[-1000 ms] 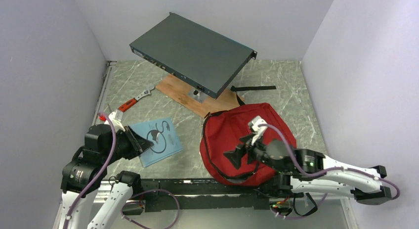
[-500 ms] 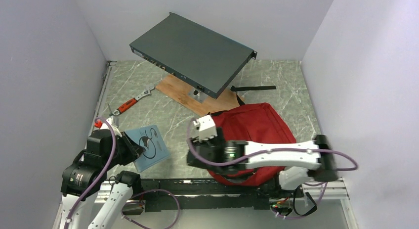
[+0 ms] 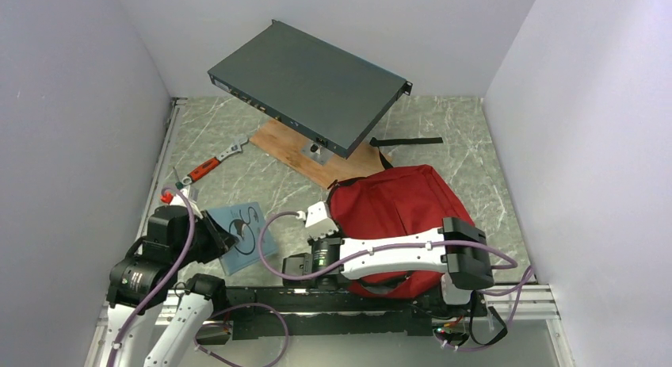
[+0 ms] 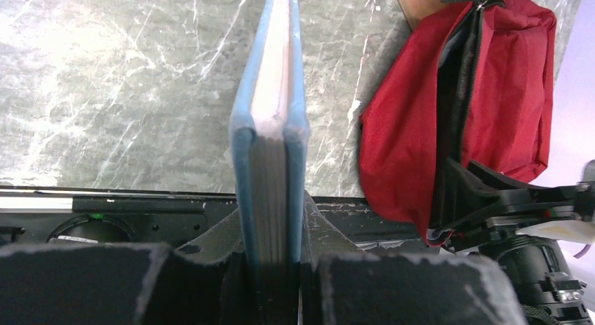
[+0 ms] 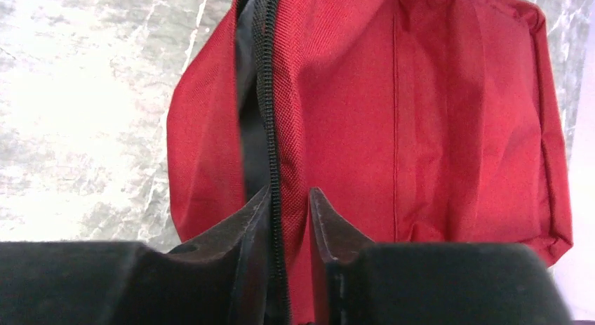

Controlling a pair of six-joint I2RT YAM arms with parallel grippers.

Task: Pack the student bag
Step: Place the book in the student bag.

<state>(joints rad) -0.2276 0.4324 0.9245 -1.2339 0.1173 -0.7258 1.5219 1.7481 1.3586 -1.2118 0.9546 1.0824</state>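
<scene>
Red student bag (image 3: 396, 200) near blue book (image 3: 250, 226) (tilted)

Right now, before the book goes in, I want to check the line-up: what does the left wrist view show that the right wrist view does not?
Only the left wrist view: the blue book, edge-on, clamped in the left hand, and the right hand seen from outside at the mouth of the student bag. Only the right wrist view: a close look at the zipper edge pinched between that hand's fingers. Both: the red bag, its zip open on a dark gap, and the marble table.
</scene>
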